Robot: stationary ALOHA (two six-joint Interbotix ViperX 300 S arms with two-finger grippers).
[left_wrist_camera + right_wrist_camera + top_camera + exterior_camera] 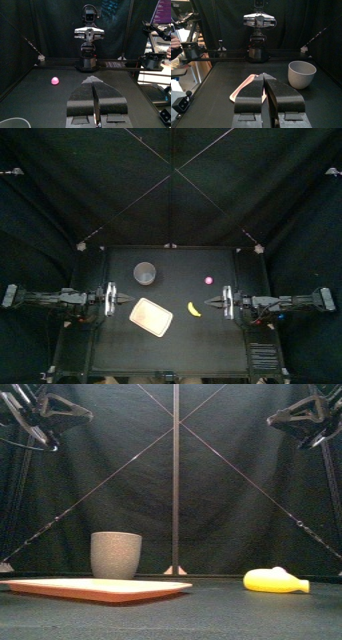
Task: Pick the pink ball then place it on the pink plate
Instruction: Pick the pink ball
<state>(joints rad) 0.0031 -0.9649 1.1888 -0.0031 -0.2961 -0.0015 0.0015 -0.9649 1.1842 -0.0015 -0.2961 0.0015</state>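
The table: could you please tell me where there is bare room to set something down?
Free: the front strip, nearer than the pink tray and yellow toy; also the back strip behind the grey cup and pink ball. Crowded: the middle, among those four.

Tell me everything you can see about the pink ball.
The pink ball is small, bright pink and smooth, looking slightly egg-shaped from the left wrist view. It lies loose on the black table, right of the middle toward the back, beyond the yellow banana. Nothing but the table touches it.
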